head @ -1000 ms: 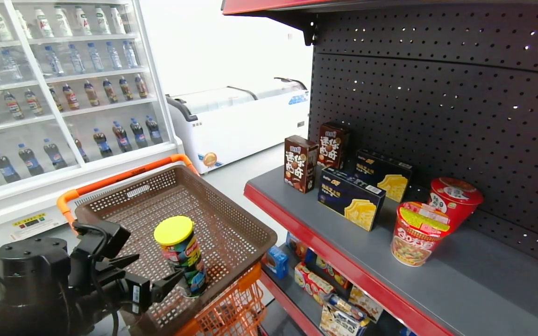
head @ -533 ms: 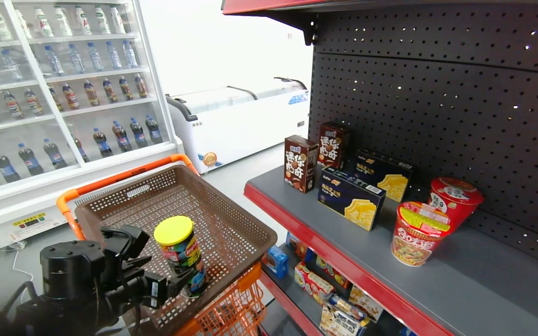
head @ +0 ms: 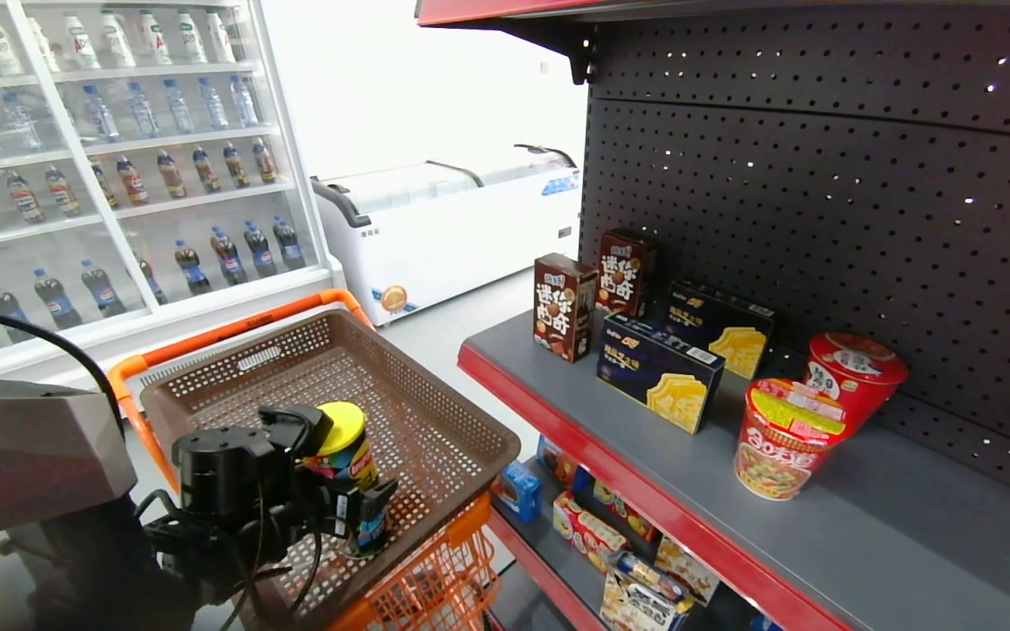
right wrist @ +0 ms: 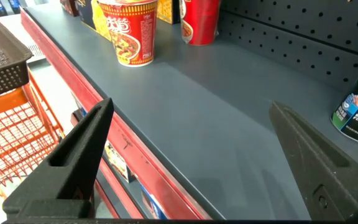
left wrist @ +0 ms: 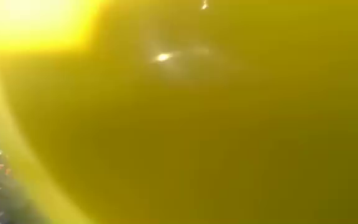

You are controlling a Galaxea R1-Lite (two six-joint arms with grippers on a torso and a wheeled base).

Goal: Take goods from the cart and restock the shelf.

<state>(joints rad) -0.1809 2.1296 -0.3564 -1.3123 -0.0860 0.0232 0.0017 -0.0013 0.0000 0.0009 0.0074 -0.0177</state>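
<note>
LEFT: my left gripper (head: 363, 515) is at the yellow-lidded can (head: 345, 443) in the cart basket (head: 448, 412), grip can't tell | RIGHT: my right gripper (right wrist: 191, 162) has its fingers (right wrist: 73, 168) wide apart over the shelf (right wrist: 216, 118)

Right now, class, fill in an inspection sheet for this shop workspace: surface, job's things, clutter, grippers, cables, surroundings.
Surface: grey shelf, bare at its near end.
Job's things: yellow-lidded can upright in the brown basket on the orange cart.
Clutter: two brown boxes, two blue boxes and two noodle cups on the shelf.
Grippers: left gripper at the can's lower body; right gripper above the shelf, fingers open.
Cables: black cable arcs left of the cart.
Surroundings: drinks cooler, chest freezer.
</note>
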